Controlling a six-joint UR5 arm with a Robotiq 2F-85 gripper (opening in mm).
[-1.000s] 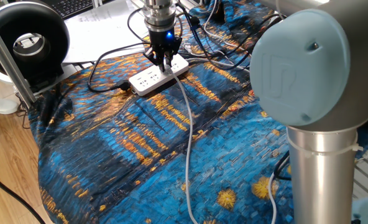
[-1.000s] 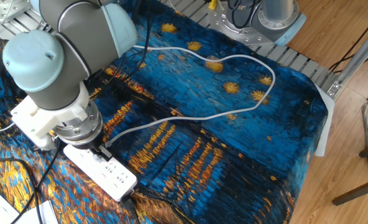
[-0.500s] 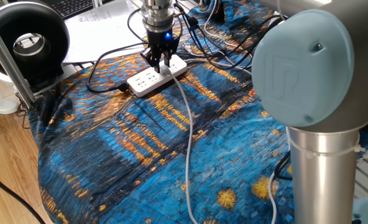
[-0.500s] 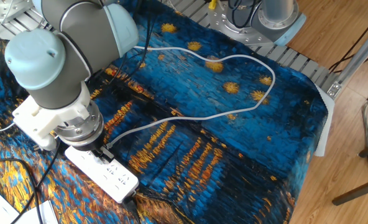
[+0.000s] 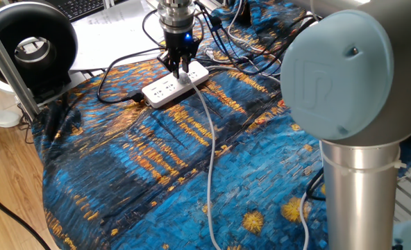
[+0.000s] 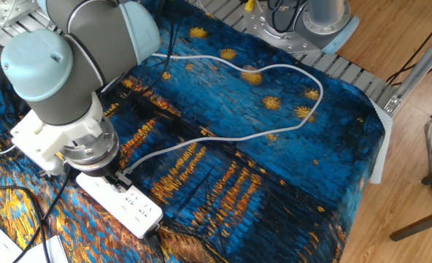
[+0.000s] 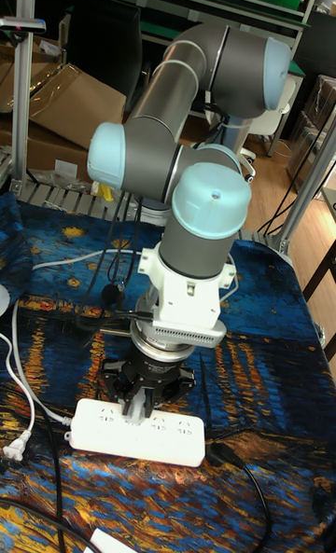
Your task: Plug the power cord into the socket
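Tall fixed view is showing my claw (image 7: 140,402) pointing straight down onto the socket (image 7: 137,431), its fingers pinched on the small pale plug of the power cord (image 6: 223,139). I am reading this as the seating step: the plug is sitting at the strip's top face, though I am unable to tell whether its pins are fully home. The next move, as I am judging it, is a straight downward press with no sideways drift, so the strip is not sliding on the blue cloth (image 5: 157,173). One fixed view is showing the pale cable trailing loosely from the plug across the cloth, so slack is not pulling against me. Black cables (image 5: 122,69) are crowding the strip's far side; room above is open for lifting away.
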